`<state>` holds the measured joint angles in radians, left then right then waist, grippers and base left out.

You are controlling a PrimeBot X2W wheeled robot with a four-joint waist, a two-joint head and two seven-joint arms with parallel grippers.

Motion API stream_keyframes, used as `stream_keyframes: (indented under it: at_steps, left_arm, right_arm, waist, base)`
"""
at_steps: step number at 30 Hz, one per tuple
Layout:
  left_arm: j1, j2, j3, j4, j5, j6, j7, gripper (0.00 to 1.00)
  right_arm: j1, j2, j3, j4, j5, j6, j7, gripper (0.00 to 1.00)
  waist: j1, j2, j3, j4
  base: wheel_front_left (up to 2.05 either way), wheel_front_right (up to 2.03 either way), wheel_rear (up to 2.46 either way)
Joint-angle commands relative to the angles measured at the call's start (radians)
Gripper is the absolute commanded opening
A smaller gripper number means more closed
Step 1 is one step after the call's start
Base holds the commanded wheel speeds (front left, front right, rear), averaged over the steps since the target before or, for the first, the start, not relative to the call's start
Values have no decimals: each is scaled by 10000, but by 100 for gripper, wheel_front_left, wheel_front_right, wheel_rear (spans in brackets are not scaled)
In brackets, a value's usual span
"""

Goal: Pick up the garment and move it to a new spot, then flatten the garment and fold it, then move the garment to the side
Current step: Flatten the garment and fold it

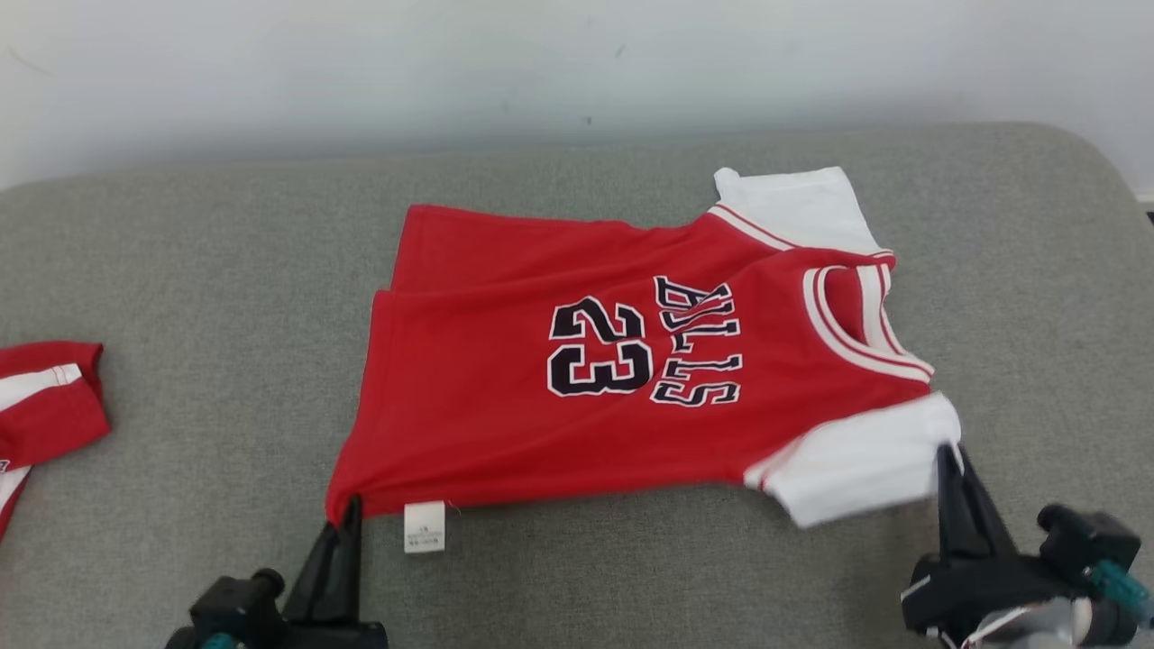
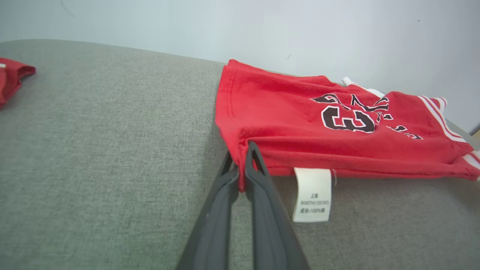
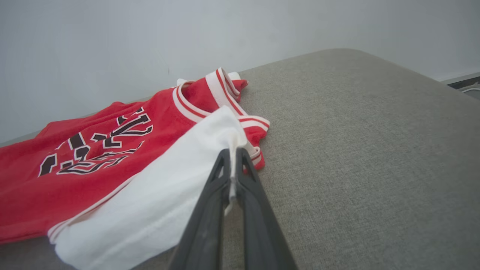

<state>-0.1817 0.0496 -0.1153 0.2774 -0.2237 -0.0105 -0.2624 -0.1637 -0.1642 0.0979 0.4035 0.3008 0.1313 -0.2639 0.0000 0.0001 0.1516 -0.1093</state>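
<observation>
Upholstery [image 1: 207, 270] under garment [image 1: 505, 415], pale wall [image 1: 451, 63]

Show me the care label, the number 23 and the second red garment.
care label [image 1: 425, 526]: head view, middle of the tag.
number 23 [image 1: 599, 361]: head view, middle of the print.
second red garment [image 1: 54, 419]: head view, red cloth under its stripe.

You are looking at a red jersey [image 1: 487, 406] showing a black number "23" [image 1: 599, 347], with creased lettering ending "ULLS" [image 1: 699, 342] sitting at its 3 o'clock. A white tag [image 2: 312, 195] hanging at 7 o'clock is showing "100%"; the rest is reading too small.
</observation>
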Motion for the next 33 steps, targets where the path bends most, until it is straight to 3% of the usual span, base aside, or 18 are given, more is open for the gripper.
stream_keyframes:
  at_steps: [1, 5, 9, 19, 26, 33]
  left_arm:
    - [-61, 17, 220, -245, 85, -41, -37, 0]
    - [-438, 11, 660, -713, 398, -285, -37, 0]
    - [-1656, 264, 1108, -1050, 1189, -814, -37, 0]
    - [-4992, 1458, 422, 259, 1848, -1159, -35, 0]
    - [-7419, 2110, -565, 1571, 2240, -1186, -26, 0]
    - [-10004, 2378, -1304, 2635, 2750, -1179, -26, 0]
  right_arm:
    - [-195, -35, -63, -521, 154, -10, -4, 0]
    - [-662, -243, 182, -1300, 264, -10, -5, 0]
    - [-1872, -805, 634, -1722, 139, -10, -4, 0]
    - [-4929, -1856, 1137, -1599, -140, -10, -2, 0]
    - [-7211, -2502, 1631, -906, -275, -10, -2, 0]
    - [-9774, -3128, 1772, 130, -628, -10, -3, 0]
  waist:
    - [0, -1, -335, -48]
    - [0, -1, -776, -50]
    - [0, -1, -1185, 84]
    - [0, -1, -1362, 287]
    - [0, -1, -651, 193]
    - [0, -1, 1193, 105]
  base:
    - [0, 0, 0]
    - [0, 0, 0]
    - [0, 0, 0]
    - [0, 0, 0]
    - [0, 0, 0]
    - [0, 0, 0]
